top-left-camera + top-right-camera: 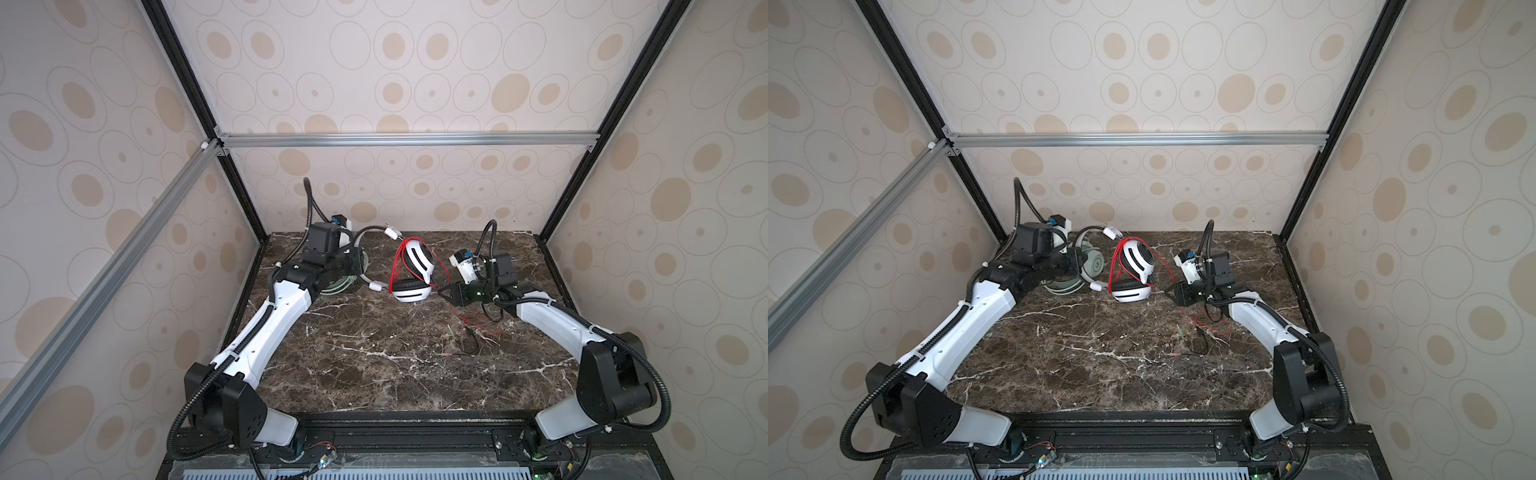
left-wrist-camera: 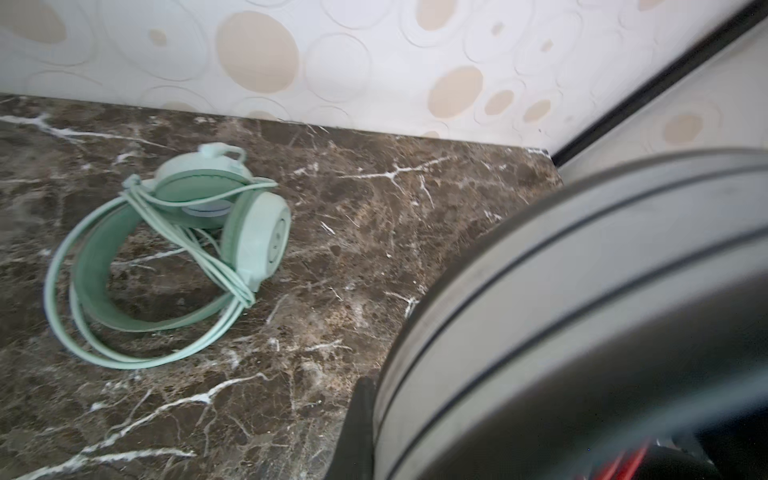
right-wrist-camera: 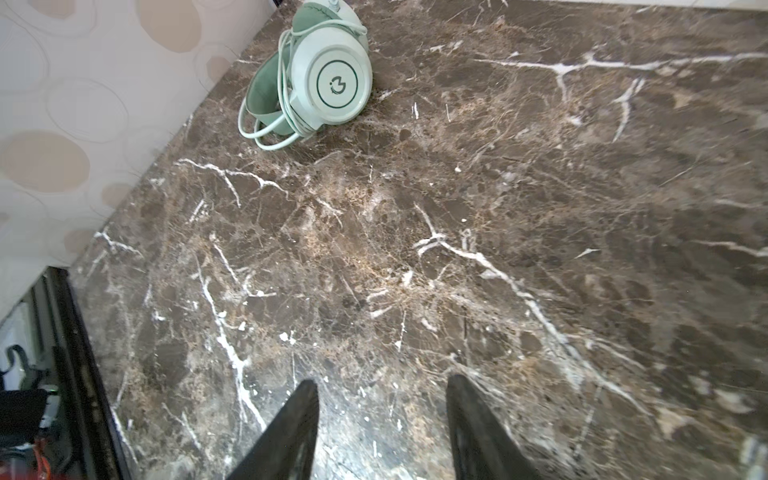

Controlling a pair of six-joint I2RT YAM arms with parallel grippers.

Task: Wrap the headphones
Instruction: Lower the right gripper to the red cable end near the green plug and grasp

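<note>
Right claw (image 3: pixel 382 384) is spread, nothing between the fingers, tips just beside the white-and-black headset (image 1: pixel 415 270). Left claw (image 1: pixel 354 261) is pressed together; I judge it pinches that headset's grey headband (image 1: pixel 362 243), holding it up well above the table (image 1: pixel 374 365). Mint-green headset (image 2: pixel 166 249) lies just beside the white-and-black headset on my left-arm side, its pale cable (image 2: pixel 216 266) wound around it, so that one looks done. Red cable (image 1: pixel 398 266) has several loops over the white-and-black headset, but a loose tail (image 1: pixel 478 322) lies on the table near it, under my right arm. Roughly halfway through the second wrap. Left to do: grab the tail, wind it on, tuck the end.
</note>
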